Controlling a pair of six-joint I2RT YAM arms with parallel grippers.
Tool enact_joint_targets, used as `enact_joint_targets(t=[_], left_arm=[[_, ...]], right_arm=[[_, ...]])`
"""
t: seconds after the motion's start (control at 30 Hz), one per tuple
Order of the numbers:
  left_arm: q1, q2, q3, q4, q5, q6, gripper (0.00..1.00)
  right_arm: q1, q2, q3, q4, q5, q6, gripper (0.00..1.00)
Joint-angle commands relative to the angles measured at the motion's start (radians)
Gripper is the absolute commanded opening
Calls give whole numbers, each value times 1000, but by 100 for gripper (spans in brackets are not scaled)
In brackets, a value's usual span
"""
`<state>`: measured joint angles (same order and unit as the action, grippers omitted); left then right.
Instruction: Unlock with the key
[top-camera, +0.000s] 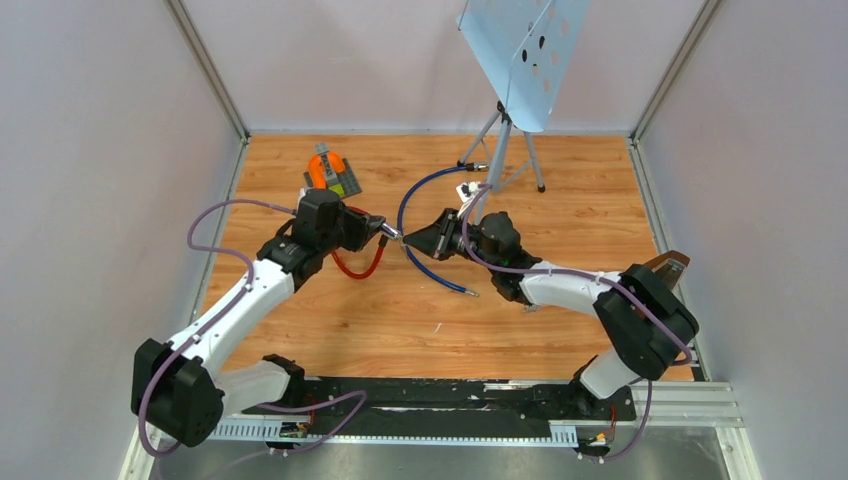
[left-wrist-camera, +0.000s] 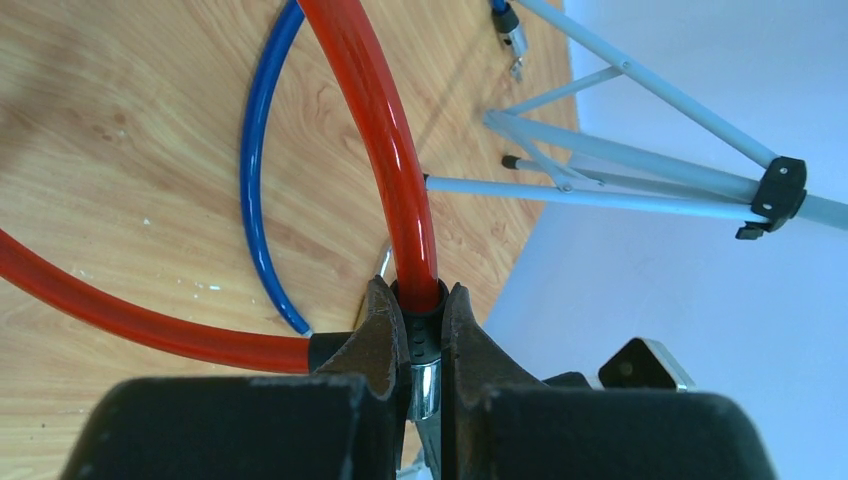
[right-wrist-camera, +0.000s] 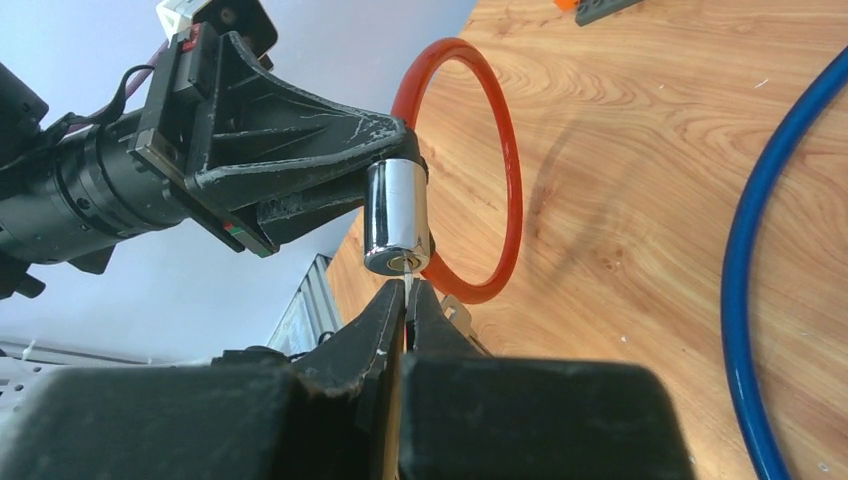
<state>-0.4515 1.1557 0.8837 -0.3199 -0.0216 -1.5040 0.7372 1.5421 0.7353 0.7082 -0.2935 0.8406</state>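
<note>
Red cable lock (left-wrist-camera: 375, 110): held up off the wooden desk (top-camera: 560, 330), between the two arms.
Left jaws: clamped on its black collar, shown by left wrist view.
Right jaws: pinched together on key (right-wrist-camera: 408, 288), tip at chrome cylinder (right-wrist-camera: 396, 215) keyhole, shown by right wrist view only.
Blue cable (left-wrist-camera: 252, 160): lying on desk.

The key (right-wrist-camera: 407, 288) at the lock cylinder (right-wrist-camera: 397, 225)
The right gripper (right-wrist-camera: 406, 312) pinches the key, its tip at the keyhole; the left gripper (right-wrist-camera: 372, 165) clamps the chrome lock cylinder, red cable (right-wrist-camera: 508, 170) looping behind it.
</note>
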Motion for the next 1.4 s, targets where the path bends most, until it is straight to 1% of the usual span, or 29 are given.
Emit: enact_joint_targets(t=[0.0,0.13,0.23,0.43,0.53,0.77,0.8,0.83,0.97,1.03,1.07,1.17,1.23,1.27,1.3,1.37], left_arm=[[-64,-103,-30,147,99,20,0],[-65,-195,-87,247,86,70,0],[-65,-255,-124,365,87,115,0],[-65,-350,-209,539,109,200,0],[-65,-376,-249,657,121,227,0],[-65,-370,-280,823,194,286,0],[-65,-367,-284,849,198,286,0],[-65,-363,-290,857,198,284,0],[-64,-365,-302,829,124,274,0],[-61,-367,-296,766,75,271,0],[-59,-367,-289,703,58,270,0],[-51,-358,-238,564,-6,279,0],[-50,-344,-187,394,-43,296,0],[-50,-331,-154,359,-51,302,0],[-50,-325,-139,288,-66,313,0],[-49,-306,-100,211,-80,325,0]], right_arm=[[-9,52,65,107,-36,67,0],[-52,98,58,191,-167,261,0],[-75,139,52,286,-253,403,0],[-95,237,53,520,-400,679,0],[-98,264,65,550,-460,749,0],[-101,273,56,541,-542,828,0],[-104,272,50,544,-549,835,1],[-109,268,42,545,-555,838,5],[-147,214,-3,487,-556,784,25],[-169,157,-23,417,-547,706,32],[-178,121,-31,368,-536,655,35],[-192,-7,-30,144,-478,445,41],[-192,-98,-16,-53,-402,272,44],[-191,-154,-9,-157,-353,187,45],[-190,-195,-6,-217,-307,114,46],[-177,-264,0,-294,-213,-29,46]])
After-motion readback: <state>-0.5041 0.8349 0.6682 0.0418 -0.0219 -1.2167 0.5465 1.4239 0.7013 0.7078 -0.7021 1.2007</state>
